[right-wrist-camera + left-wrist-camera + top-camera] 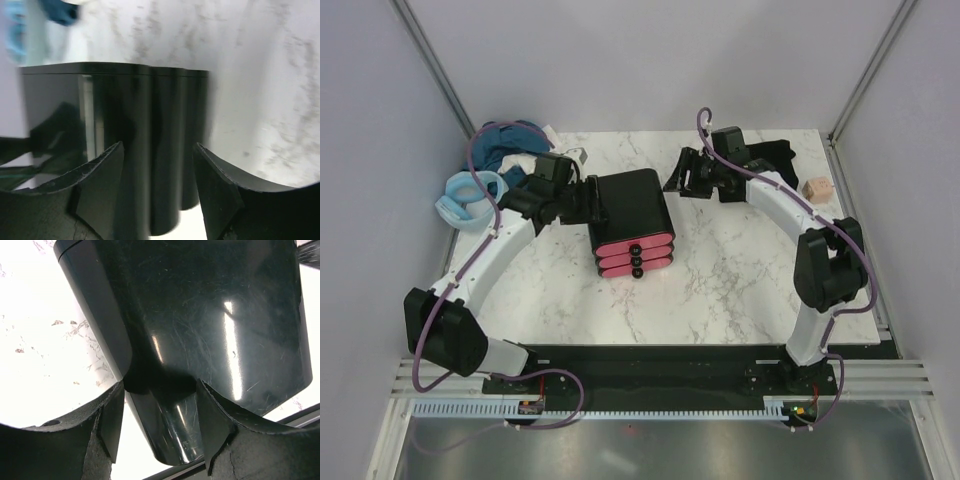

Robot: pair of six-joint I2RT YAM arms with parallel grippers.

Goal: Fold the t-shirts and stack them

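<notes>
The dark teal-blue t-shirt (506,141) lies bunched at the table's back left corner. The black t-shirt (772,156) lies crumpled at the back right, partly behind my right arm. Neither gripper touches a shirt. My left gripper (588,200) (160,385) is open against the left side of a glossy black case (630,212), its fingers straddling one rounded lobe of it (175,430). My right gripper (677,180) (159,146) stands open just off the case's right back corner, nothing between its fingers. The case (145,130) takes up much of that blurred wrist view.
The black case has three pink end faces (635,254) turned toward the arms and sits mid-table. A pale blue ring (468,196) lies at the left edge beside the teal shirt. A small beige block (817,187) sits near the right edge. White marbled tabletop (740,280) surrounds them.
</notes>
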